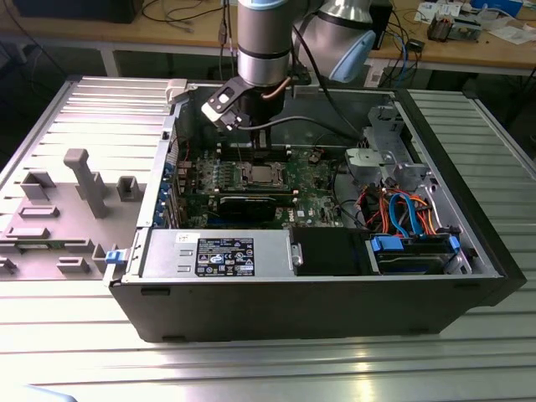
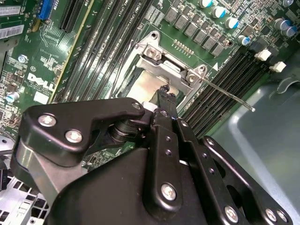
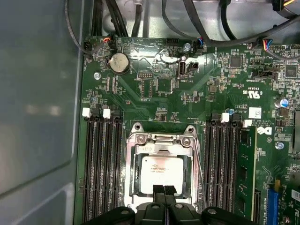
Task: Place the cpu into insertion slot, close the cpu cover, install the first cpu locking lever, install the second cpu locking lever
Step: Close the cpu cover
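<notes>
The cpu (image 3: 161,169), a dull silver square, lies in the insertion slot (image 3: 136,206) in the middle of the green motherboard. The cpu cover (image 3: 161,139), a metal frame, lies down around it. In the second wrist view the cpu (image 2: 149,86) and cover (image 2: 164,56) show past the black fingers. One thin locking lever (image 2: 229,96) sticks out from the socket's corner over the memory slots. My gripper (image 3: 164,191) hangs just over the cpu's edge, fingers together with nothing between them. In the exterior view the gripper (image 1: 261,159) stands above the socket (image 1: 255,174).
Black memory slots (image 3: 101,168) flank the socket on both sides. The open computer case (image 1: 318,293) holds a power supply (image 1: 218,251), a drive cage and coloured cables (image 1: 402,209) at the exterior view's right. A grey fixture plate (image 1: 75,201) lies to the exterior view's left.
</notes>
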Tool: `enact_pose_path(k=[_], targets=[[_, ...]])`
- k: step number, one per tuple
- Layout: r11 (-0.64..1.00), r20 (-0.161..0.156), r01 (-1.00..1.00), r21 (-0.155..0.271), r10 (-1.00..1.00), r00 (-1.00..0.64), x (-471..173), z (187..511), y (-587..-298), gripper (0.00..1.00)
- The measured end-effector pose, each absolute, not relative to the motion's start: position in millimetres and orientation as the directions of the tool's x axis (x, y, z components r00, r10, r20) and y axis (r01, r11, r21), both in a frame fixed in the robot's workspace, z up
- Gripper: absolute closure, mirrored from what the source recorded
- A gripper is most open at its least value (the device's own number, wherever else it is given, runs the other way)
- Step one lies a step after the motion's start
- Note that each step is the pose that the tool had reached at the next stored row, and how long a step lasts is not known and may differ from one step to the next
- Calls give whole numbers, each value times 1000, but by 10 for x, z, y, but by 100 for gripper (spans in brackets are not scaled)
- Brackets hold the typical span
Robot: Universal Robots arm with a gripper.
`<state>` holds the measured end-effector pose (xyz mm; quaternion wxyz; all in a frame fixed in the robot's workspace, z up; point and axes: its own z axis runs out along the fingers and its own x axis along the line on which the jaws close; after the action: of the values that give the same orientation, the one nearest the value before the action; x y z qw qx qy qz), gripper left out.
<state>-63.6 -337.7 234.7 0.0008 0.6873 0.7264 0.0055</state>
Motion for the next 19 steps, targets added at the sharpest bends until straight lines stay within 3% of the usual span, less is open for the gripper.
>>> enact_pose_path(k=[19], targets=[[55,7,998,9,998,-55,-794,2110,-3394,89]])
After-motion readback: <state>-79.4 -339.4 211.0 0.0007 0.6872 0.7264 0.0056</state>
